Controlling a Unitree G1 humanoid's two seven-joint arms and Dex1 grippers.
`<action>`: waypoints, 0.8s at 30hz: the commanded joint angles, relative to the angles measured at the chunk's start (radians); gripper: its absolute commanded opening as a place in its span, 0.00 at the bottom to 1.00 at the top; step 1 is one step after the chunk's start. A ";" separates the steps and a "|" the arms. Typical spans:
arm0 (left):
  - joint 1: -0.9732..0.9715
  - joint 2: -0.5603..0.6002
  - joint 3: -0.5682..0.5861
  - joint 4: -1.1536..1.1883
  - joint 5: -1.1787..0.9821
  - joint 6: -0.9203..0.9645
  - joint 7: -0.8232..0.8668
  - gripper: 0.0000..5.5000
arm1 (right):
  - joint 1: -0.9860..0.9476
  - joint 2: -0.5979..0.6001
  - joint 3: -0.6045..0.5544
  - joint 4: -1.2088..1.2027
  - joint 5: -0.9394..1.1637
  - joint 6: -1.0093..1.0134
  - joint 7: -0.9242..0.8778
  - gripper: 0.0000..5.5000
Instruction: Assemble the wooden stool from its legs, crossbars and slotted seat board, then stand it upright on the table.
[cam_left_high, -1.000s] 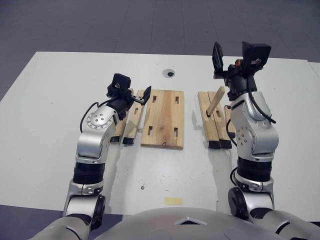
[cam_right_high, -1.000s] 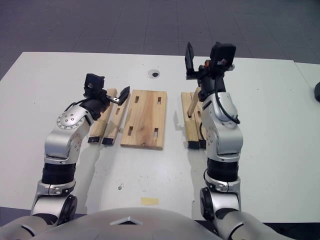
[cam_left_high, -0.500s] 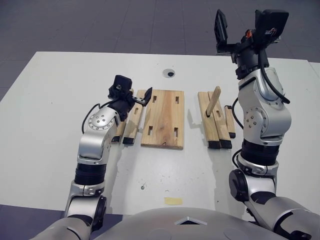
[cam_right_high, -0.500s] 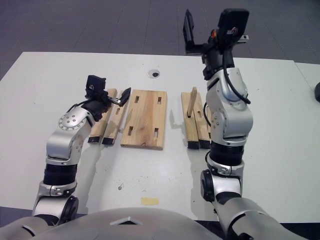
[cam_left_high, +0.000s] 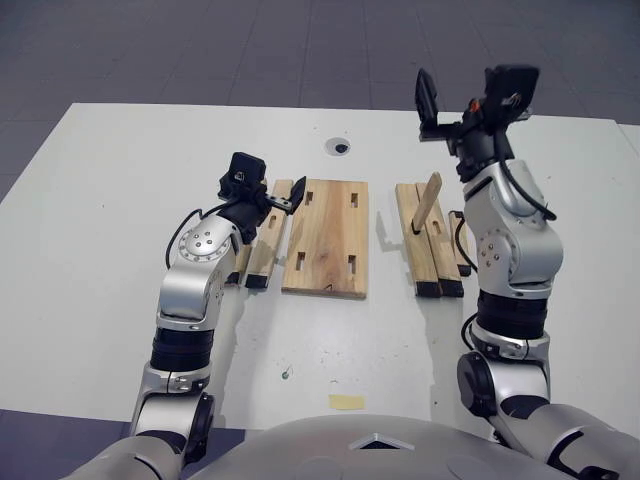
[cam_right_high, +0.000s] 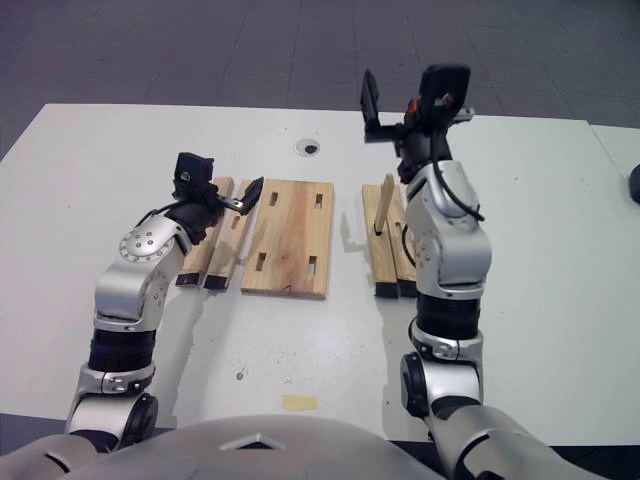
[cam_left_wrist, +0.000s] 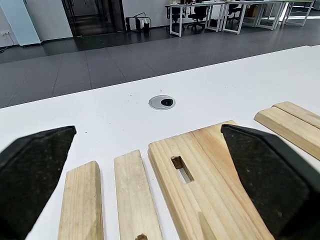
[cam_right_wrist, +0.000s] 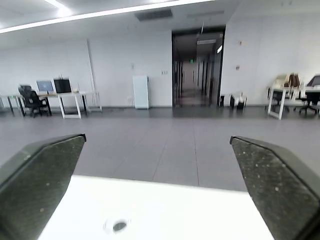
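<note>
Wooden seat board (cam_left_high: 326, 238) lies flat; left gripper (cam_left_wrist: 148, 130) spread; right gripper (cam_right_wrist: 158, 137) spread, raised.

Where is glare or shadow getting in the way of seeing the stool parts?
Left eye view: even light on the table, only soft shadows from the arms and one from the tilted wooden piece, falling on bare table short of the seat board. Left wrist view: the seat board's slot reads plainly, no glare. Right wrist view: the table washes out bright under the ceiling light strip.
</note>
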 joint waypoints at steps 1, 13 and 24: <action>-0.002 0.004 0.004 0.005 0.010 -0.001 0.006 0.98 | -0.086 -0.008 -0.022 -0.045 0.031 0.033 -0.008 0.98; 0.018 0.005 0.011 0.002 0.009 0.005 0.018 0.98 | 0.243 0.002 0.084 0.235 0.008 0.017 0.126 0.98; 0.025 -0.006 -0.003 -0.004 0.010 0.009 0.015 0.98 | 0.137 -0.015 -0.034 0.064 0.104 -0.019 0.111 0.98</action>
